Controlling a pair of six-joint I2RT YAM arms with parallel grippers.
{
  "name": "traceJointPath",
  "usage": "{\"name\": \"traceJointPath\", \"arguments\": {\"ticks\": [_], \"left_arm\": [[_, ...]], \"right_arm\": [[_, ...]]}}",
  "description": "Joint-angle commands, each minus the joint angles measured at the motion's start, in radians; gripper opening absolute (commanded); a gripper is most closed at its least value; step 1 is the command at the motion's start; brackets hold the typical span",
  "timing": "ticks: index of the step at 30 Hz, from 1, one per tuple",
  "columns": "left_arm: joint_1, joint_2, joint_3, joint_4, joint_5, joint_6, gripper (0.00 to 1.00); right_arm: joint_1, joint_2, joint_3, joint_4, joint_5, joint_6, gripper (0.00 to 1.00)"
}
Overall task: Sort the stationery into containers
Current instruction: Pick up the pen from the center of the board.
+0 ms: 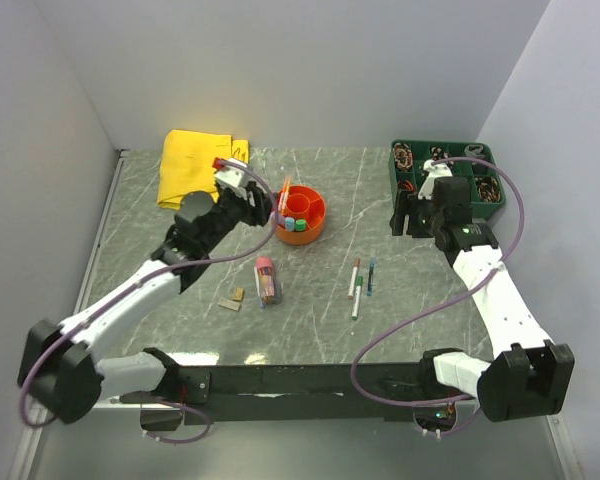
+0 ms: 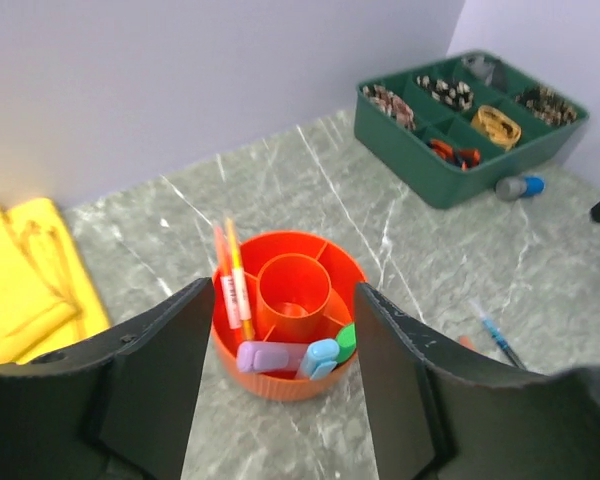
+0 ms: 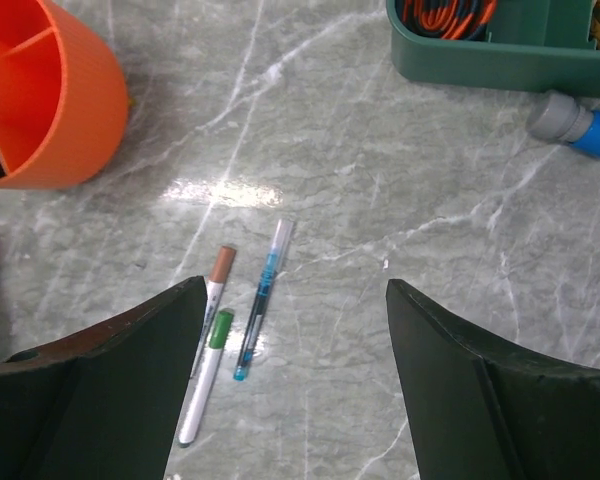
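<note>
Pens point(image 1: 356, 290) on grey-veined marble tabletop point(image 1: 310, 330), plain pale walls point(image 1: 300, 70) behind

Right of the orange organiser point(image 1: 306, 236) lie three pens point(image 1: 354, 280); near-left of it, two tan blocks point(image 1: 229, 304) and one pink-capped tube point(image 1: 267, 281).

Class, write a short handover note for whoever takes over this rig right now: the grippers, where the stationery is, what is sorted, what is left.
Left gripper: open, empty, poised by the organiser, not touching it.
Right gripper: open, empty, above three pens on the table.
Done: two orange pens and the lilac, blue and green markers are in the organiser's outer ring.
Left: the three pens, a pink-capped tube and two small blocks, all lying on the table.
</note>
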Motion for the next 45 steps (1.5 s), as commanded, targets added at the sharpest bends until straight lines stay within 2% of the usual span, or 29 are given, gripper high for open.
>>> {"name": "traceJointPath", "arguments": {"ticks": [1, 4, 6, 8, 10, 14, 16, 17, 19, 22, 25, 29, 36, 45], "left_arm": [[-0.002, -0.108, 0.107, -0.452, -0.098, -0.017, 0.69], [0.006, -0.14, 0.118, -0.631, -0.186, -0.028, 0.75], [0.035, -0.16, 0.08, -0.671, -0.213, -0.068, 0.82], [0.07, -0.177, 0.041, -0.683, -0.195, -0.124, 0.84], [0.147, -0.185, -0.02, -0.669, -0.159, -0.173, 0.86], [0.326, -0.101, -0.008, -0.776, -0.029, -0.382, 0.86], [0.441, -0.06, 0.019, -0.81, 0.017, -0.414, 0.86], [0.458, -0.046, 0.026, -0.815, 0.019, -0.398, 0.86], [0.48, -0.007, 0.05, -0.797, -0.036, -0.361, 0.87], [0.507, 0.045, 0.104, -0.772, -0.039, -0.29, 0.87], [0.52, 0.08, 0.161, -0.743, -0.007, -0.255, 0.87], [0.527, 0.114, 0.199, -0.715, -0.001, -0.261, 0.87], [0.532, 0.148, 0.231, -0.726, 0.003, -0.264, 0.87], [0.53, 0.198, 0.268, -0.727, 0.034, -0.298, 0.87]], "right_arm": [[0.007, -0.078, -0.009, 0.019, -0.02, 0.045, 0.8], [0.007, -0.096, -0.032, 0.003, -0.02, 0.07, 0.8], [0.007, -0.096, -0.041, -0.006, -0.031, 0.083, 0.8], [0.008, -0.082, -0.049, -0.006, -0.048, 0.096, 0.79], [0.019, -0.058, -0.037, -0.024, -0.059, 0.122, 0.77], [0.051, 0.031, 0.012, -0.041, -0.076, 0.204, 0.72], [0.091, 0.066, 0.022, -0.034, -0.071, 0.289, 0.68], [0.111, 0.095, 0.02, -0.021, -0.057, 0.309, 0.67], [0.16, 0.138, 0.049, -0.015, 0.022, 0.333, 0.65], [0.176, 0.253, 0.187, -0.072, 0.076, 0.376, 0.64], [0.177, 0.355, 0.238, -0.121, 0.087, 0.39, 0.62], [0.189, 0.433, 0.215, -0.162, 0.076, 0.432, 0.6], [0.226, 0.461, 0.158, -0.155, 0.053, 0.456, 0.55], [0.264, 0.588, 0.206, -0.142, 0.05, 0.464, 0.5]]}}
